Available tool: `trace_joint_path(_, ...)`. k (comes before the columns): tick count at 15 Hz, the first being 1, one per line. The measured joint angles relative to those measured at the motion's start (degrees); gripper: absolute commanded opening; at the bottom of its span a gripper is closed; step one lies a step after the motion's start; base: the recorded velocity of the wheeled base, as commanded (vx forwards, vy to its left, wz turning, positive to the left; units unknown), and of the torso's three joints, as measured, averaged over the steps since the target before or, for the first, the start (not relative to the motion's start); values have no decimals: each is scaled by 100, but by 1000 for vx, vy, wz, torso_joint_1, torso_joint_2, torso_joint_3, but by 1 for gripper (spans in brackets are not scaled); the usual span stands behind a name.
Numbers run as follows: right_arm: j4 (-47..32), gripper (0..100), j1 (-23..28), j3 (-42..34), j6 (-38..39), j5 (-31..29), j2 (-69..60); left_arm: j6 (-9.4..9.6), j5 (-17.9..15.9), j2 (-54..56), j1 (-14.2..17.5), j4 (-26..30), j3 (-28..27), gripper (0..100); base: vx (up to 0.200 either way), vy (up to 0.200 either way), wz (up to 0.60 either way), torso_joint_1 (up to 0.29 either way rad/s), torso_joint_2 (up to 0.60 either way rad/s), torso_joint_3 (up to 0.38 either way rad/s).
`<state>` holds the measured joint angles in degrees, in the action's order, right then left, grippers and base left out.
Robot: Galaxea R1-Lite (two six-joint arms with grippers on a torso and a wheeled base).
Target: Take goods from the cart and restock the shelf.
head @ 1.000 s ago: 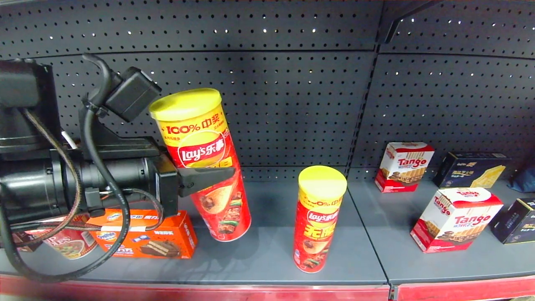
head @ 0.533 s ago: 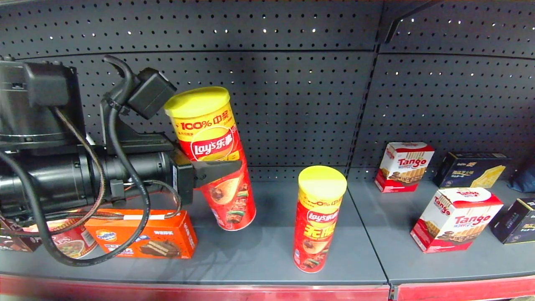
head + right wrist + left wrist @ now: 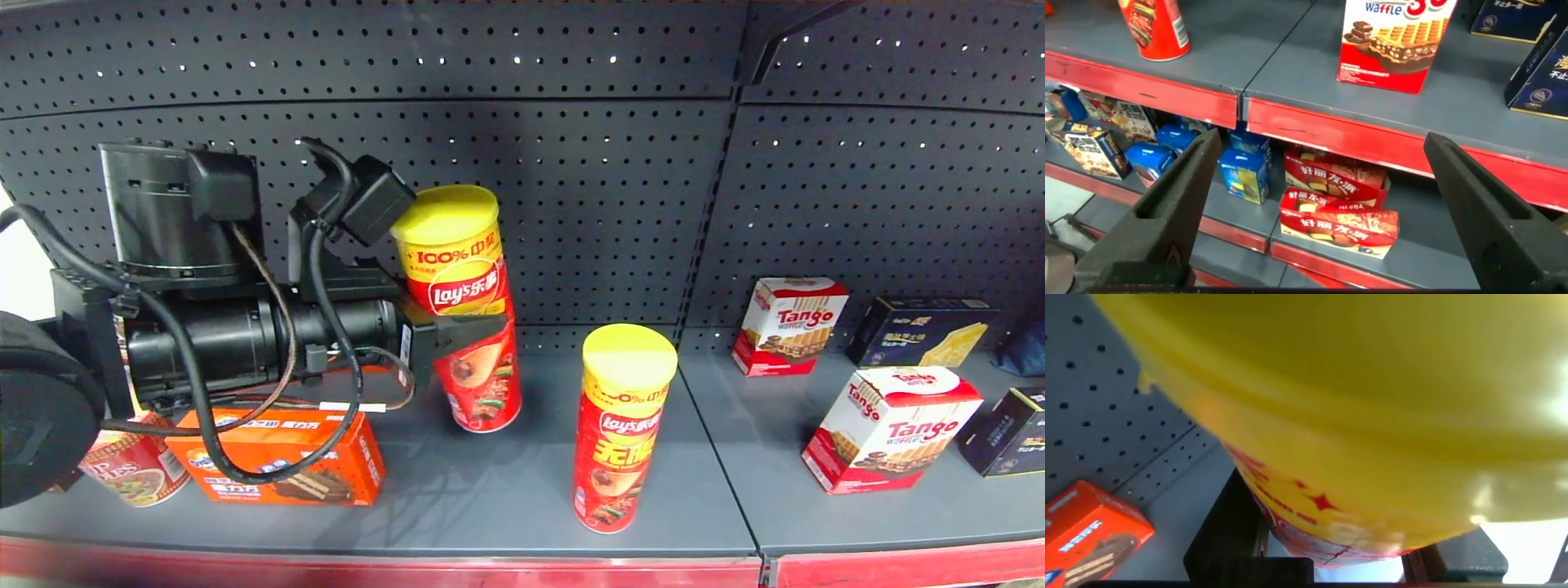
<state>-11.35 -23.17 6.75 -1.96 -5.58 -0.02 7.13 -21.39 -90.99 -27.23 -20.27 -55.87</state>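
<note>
1. Head view: the left gripper (image 3: 478,328) reaches in from the left, its fingers clamped on the middle of a chip can (image 3: 461,273).
2. The can has a red body and a yellow lid. It leans, lid toward the left, in front of the pegboard panel (image 3: 571,188). Its base sits low over the shelf (image 3: 490,506); whether they touch, cannot tell.
3. A second chip can (image 3: 624,425) stands upright on the shelf, nearer the front edge and to the right of the held one, apart from it.
4. An orange box (image 3: 286,457) lies flat under the arm, with a noodle cup (image 3: 135,478) beside it at far left.
5. Two red-and-white wafer boxes (image 3: 894,429) sit on the right shelf section, dark boxes (image 3: 922,331) near them.
6. Left wrist view: the yellow lid (image 3: 1372,392) of the held can is very close, one black finger (image 3: 1233,539) is against the can, and the orange box (image 3: 1090,539) lies beyond.
7. Right wrist view: the right gripper (image 3: 1323,212) has its fingers spread wide, holding nothing, in front of the shelf's red edge (image 3: 1372,122). A wafer box (image 3: 1392,37) is above it, and blue cartons (image 3: 1245,171) and red packs (image 3: 1339,220) are on the tier below.
</note>
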Motion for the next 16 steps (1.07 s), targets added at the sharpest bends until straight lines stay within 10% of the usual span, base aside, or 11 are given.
trace_joint_path(16,0,100,0,10,-180,68,0,37,-110,-1634,-85,-24,-1386,0,0,0,0,0,0,0)
